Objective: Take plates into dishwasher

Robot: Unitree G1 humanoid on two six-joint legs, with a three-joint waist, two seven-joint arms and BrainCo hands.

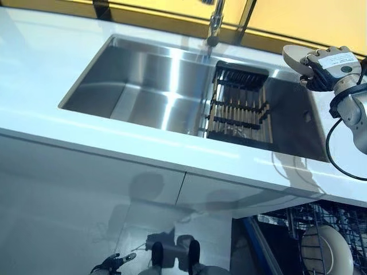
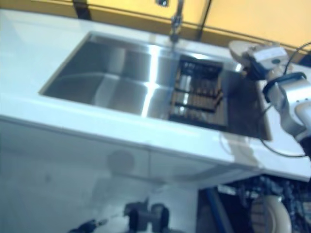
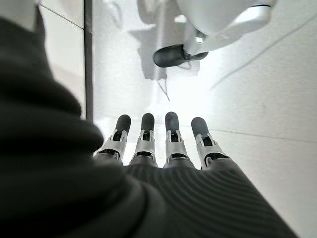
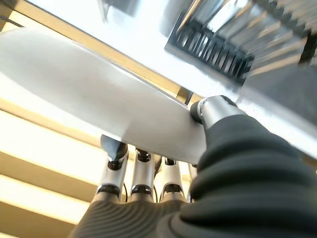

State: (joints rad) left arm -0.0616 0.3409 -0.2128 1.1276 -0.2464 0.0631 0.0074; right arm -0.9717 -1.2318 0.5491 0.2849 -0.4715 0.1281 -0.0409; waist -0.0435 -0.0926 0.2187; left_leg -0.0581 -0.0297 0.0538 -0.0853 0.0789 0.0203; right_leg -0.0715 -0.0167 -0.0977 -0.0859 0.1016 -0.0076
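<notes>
Two plates show from my seat. One white plate point(image 4: 99, 104) is pinched in my right hand point(image 1: 328, 67), thumb on one face and fingers point(image 4: 143, 173) curled behind the other, held above the back right corner of the sink point(image 1: 143, 80), over the counter point(image 1: 69, 143) edge by the yellow wall. In the right wrist view the plate's rim runs across the frame with the rack beyond it.

Within the sink's right part lies a drying rack point(image 1: 239, 103) with wooden slats, below the tap point(image 1: 215, 23). The sink's left part is bare steel.

My second plate point(image 1: 327, 252) stands upright in the open dishwasher point(image 1: 304, 229) rack at the lower right, under the counter.

My left hand point(image 3: 163, 144) hangs low by the floor, fingers straight and relaxed, holding nothing; in the left eye view it shows at the bottom edge point(image 1: 112, 263).
</notes>
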